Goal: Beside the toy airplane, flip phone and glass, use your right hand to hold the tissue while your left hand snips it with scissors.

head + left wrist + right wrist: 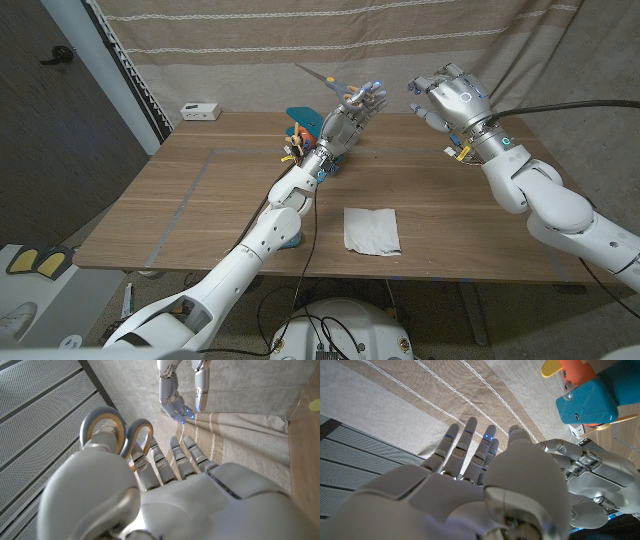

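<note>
Head view shows the left hand (350, 118) raised above the far side of the wooden table (200, 200), gripping the scissors (322, 75), whose blades point up and away toward the curtain (their grey-and-yellow loops (117, 435) sit around its fingers in the left wrist view). The right hand (450, 100) hovers nearby, fingers spread and holding nothing. The tissue (371, 230) lies flat near the table's front edge, apart from both hands. The toy airplane (300, 125) sits behind the left forearm.
</note>
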Action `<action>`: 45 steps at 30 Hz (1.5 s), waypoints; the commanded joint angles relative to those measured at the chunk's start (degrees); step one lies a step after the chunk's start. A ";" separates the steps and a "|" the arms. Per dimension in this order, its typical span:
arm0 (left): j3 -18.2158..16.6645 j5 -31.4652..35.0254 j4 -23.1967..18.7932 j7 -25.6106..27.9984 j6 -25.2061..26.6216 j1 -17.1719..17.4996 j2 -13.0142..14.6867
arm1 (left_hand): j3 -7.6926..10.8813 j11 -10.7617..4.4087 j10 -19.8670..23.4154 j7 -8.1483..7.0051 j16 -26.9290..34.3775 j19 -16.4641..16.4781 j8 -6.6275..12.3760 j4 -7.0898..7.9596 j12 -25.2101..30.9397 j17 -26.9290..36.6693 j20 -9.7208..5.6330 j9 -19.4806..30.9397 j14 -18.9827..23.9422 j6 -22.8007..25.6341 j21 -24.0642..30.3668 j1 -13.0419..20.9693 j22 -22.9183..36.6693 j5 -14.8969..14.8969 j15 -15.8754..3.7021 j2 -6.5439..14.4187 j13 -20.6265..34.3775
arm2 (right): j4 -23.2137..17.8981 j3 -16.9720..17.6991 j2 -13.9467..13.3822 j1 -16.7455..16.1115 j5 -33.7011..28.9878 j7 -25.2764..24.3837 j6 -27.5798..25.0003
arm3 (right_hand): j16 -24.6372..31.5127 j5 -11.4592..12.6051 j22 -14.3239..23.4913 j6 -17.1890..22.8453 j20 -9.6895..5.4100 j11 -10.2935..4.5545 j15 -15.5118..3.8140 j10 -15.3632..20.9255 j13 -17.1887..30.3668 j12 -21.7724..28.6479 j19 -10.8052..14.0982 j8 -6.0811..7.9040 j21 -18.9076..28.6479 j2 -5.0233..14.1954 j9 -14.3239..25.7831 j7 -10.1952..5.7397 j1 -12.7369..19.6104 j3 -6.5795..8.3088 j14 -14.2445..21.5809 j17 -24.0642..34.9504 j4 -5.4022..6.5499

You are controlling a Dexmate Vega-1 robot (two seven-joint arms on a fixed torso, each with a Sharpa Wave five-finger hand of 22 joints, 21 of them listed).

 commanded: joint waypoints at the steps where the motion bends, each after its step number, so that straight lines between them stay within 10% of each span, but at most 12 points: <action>1: 0.01 0.00 -0.75 0.96 -0.36 0.42 0.16 | 1.00 -0.04 1.52 -0.12 -0.13 0.51 0.23 -0.32 0.61 0.13 -2.23 0.03 0.60 0.61 -0.12 0.81 0.03 0.55 -10.12 1.00 0.60 | 0.03 -0.06 0.12 0.27 0.06 0.11 0.29 | 0.17 -0.02 0.12 0.53 0.33 0.01 -9.44 0.08 0.09 -0.08 0.34 -0.24 -0.11 0.00 0.08 0.16 -0.39 0.13 -0.27 -0.10 -0.22; 20: -0.15 -2.21 -1.83 2.14 1.97 1.36 0.04 | 3.82 0.01 11.42 0.09 1.04 1.37 0.72 -2.48 10.87 3.07 -2.50 0.30 7.29 3.78 -1.59 3.36 0.14 1.24 -10.27 0.50 11.45 | -0.35 0.15 0.16 -0.21 -0.10 0.41 -0.12 | 0.29 -0.04 0.13 0.57 0.36 0.07 -9.46 0.08 0.14 -0.13 0.48 -0.42 -0.63 0.00 0.05 0.23 -0.60 0.16 -0.38 -0.11 -0.32; 29: -0.06 -2.39 -1.86 2.33 2.25 1.52 -0.13 | 4.84 0.26 10.65 0.56 3.71 3.71 3.30 -2.61 25.55 11.94 -3.36 2.16 16.79 6.84 -0.94 5.36 1.43 1.25 -10.74 -0.22 31.79 | -0.53 0.25 0.12 -0.41 -0.03 0.48 -0.08 | 0.36 -0.05 0.14 0.53 0.32 0.01 -9.46 -0.06 0.13 -0.22 0.61 -0.49 -0.82 -0.02 0.08 0.23 -0.66 0.18 -0.41 -0.09 -0.39; 45: -0.12 -3.03 -1.62 1.71 2.88 1.67 -0.16 | -5.82 0.50 14.83 0.28 26.94 6.45 5.38 -2.19 33.84 45.05 -4.48 4.20 19.28 8.61 4.87 9.51 7.20 1.64 -10.35 0.36 46.07 | -1.17 0.42 0.10 -1.05 -0.52 1.09 -0.69 | 0.30 -0.05 0.15 0.42 -0.04 0.14 -9.44 0.09 0.11 -0.22 0.93 -0.65 -1.11 -0.05 0.10 0.23 -0.90 0.18 -0.56 -0.22 -0.38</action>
